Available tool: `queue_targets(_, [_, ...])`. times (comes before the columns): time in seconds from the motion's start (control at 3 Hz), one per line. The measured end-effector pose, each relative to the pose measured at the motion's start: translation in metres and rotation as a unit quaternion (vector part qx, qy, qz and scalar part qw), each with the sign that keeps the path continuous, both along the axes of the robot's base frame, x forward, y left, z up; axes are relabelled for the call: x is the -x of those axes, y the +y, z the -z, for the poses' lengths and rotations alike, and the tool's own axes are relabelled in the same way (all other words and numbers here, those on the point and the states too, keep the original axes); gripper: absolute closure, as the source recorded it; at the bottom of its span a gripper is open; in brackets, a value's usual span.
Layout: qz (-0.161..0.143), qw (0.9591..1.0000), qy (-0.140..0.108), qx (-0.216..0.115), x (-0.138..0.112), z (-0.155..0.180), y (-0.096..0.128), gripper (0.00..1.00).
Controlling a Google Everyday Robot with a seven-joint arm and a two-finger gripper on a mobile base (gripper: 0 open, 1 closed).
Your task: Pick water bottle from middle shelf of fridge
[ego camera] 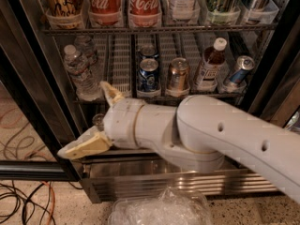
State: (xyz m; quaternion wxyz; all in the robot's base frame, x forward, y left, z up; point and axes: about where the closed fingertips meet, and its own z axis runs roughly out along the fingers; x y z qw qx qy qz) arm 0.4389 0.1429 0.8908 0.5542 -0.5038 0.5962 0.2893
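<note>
The water bottle [80, 74] is clear, ribbed and white-capped. It stands upright at the left end of the middle shelf [123, 55], with a second clear bottle [89, 48] close behind it. My gripper [90, 121] is open and empty, its cream fingers [86, 146] spread apart. It sits just in front of and below the bottle, at the shelf's front rail, not touching the bottle. My white arm [220, 135] covers the lower rack. The fridge [28, 93] has a dark door frame and a shiny steel base.
On the middle shelf stand a blue can [149, 74], a bronze can [178, 75], a brown-liquid bottle [210, 65] and a tilted can [238, 70]. Coca-Cola cans and other drinks [105, 3] fill the rack above. Cables [28, 196] lie on the floor left; crumpled plastic [161, 210] lies below.
</note>
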Motion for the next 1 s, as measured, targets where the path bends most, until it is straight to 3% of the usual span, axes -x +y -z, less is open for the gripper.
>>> queue_targets(0.33, [0.049,0.9983,0.001,-0.033,-0.004,0.005,-0.002,0.0])
queue_targets(0.67, [0.105,0.9924,0.006,-0.064,-0.018,0.013,-0.02,0.0])
queue_targets(1.0, [0.058,0.9932,-0.016,-0.1,0.012,-0.024,0.035,0.0])
